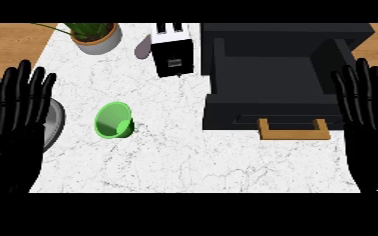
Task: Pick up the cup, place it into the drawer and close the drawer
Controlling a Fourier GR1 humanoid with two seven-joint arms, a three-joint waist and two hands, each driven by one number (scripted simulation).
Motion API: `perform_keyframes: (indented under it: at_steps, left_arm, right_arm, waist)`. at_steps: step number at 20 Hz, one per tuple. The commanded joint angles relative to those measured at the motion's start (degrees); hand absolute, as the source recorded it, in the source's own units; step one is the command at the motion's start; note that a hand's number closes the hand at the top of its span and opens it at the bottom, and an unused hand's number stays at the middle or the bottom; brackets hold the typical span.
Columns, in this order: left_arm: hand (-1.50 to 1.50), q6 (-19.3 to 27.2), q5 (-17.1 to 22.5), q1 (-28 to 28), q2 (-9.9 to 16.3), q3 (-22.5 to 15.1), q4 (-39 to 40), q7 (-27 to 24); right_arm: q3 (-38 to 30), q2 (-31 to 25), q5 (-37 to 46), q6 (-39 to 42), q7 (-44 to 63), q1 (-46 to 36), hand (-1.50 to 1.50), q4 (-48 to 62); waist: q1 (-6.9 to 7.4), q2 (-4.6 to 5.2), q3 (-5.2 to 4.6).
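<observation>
A green cup point(114, 121) stands on the white marble counter, left of the middle, its mouth facing up towards me. To its right a dark drawer point(275, 76) is pulled open, with a wooden handle point(294, 130) on its front. My left hand point(21, 122) rests open at the left edge, fingers up, well left of the cup. At the right edge my right hand point(360, 115) is also open with fingers up, just beside the drawer's right side. Neither hand touches anything.
A potted plant point(96, 35) stands at the back left. A white and black toaster point(173, 50) sits behind the cup, with a small pale object point(142, 48) beside it. A grey round rim point(53, 127) shows under my left hand.
</observation>
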Motion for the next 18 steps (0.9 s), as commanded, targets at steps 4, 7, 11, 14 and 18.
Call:
perform_keyframes:
  at_steps: [4,7,11,14,18]
  left_arm:
    - [-1.5,-15.5,13.3,-0.4,6.0,1.7,4.7,-6.6]
    - [-1.5,-16.8,23.8,-0.1,4.8,1.9,10.0,3.2]
    - [-1.5,-23.2,31.1,-3.3,9.0,7.1,18.4,2.3]
    - [-1.5,-23.9,27.6,-8.6,8.8,7.2,26.0,0.1]
    - [-1.5,-25.3,22.7,-10.4,9.4,7.9,34.0,-2.9]
  right_arm:
    - [0.9,0.6,0.9,0.0,-0.5,-0.3,-1.5,-0.1]
    - [2.9,-2.2,-1.0,5.1,1.8,1.2,-1.5,3.0]
    - [2.9,-2.1,-2.5,5.2,6.1,-2.8,-1.5,3.6]
    - [2.8,-1.2,-0.7,4.6,5.7,-5.4,-1.5,7.0]
    - [-1.5,-3.1,-4.9,6.5,7.6,-8.5,-1.5,6.9]
  waist:
    - [-0.11,-0.21,0.66]
    - [-0.21,0.23,0.65]
    - [-0.04,-0.1,0.69]
    - [-0.2,-0.14,0.73]
    - [-0.37,-0.14,0.72]
